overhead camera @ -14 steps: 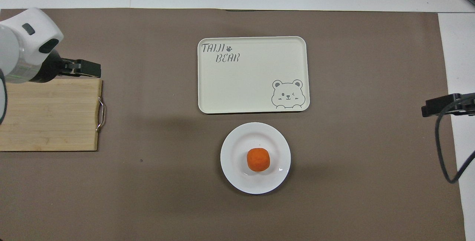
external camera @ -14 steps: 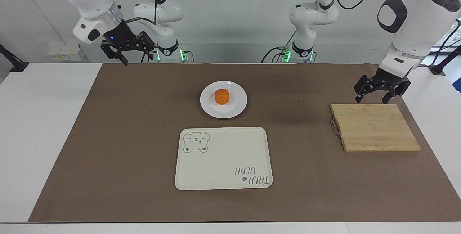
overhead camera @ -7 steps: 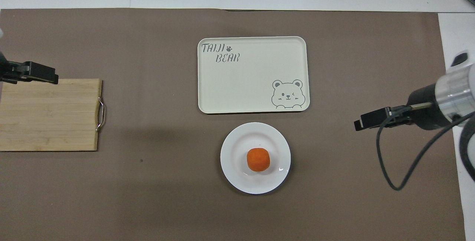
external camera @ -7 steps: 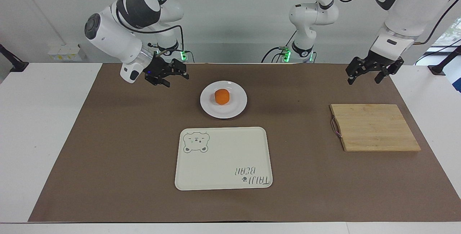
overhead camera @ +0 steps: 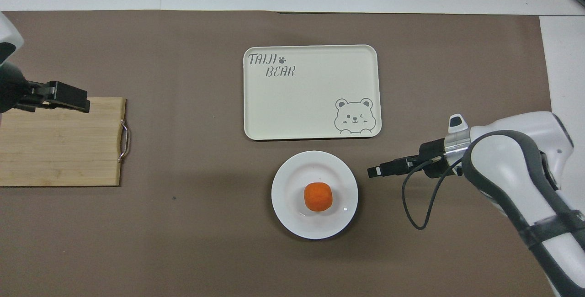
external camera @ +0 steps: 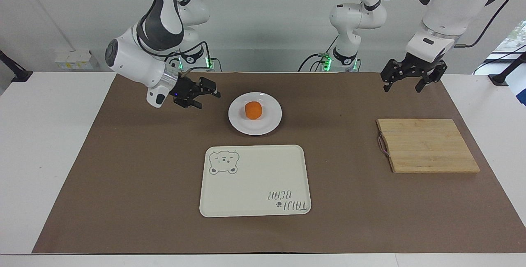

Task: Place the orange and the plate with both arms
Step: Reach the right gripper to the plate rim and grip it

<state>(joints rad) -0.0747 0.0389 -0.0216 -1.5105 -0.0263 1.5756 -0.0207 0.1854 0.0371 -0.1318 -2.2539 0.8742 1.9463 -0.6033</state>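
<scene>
The orange (external camera: 253,110) sits in the middle of the white plate (external camera: 238,124), which lies on the brown mat. Both show in the overhead view, the orange (overhead camera: 318,196) on the plate (overhead camera: 288,217). My right gripper (external camera: 207,94) is open and hangs low beside the plate, toward the right arm's end, a short gap from its rim. It points at the plate in the overhead view (overhead camera: 375,172). My left gripper (external camera: 403,86) is open and empty, up in the air around the cutting board (external camera: 427,144). It also shows in the overhead view (overhead camera: 75,100).
A rectangular cream tray (external camera: 254,180) with a bear drawing lies farther from the robots than the plate; it also shows in the overhead view (overhead camera: 311,91). The wooden cutting board (overhead camera: 59,141) lies at the left arm's end of the mat.
My right gripper has swung in and down toward the plate. My left gripper has risen from the cutting board and drifted a little back toward my own side of the table. Orange and plate have not moved.
</scene>
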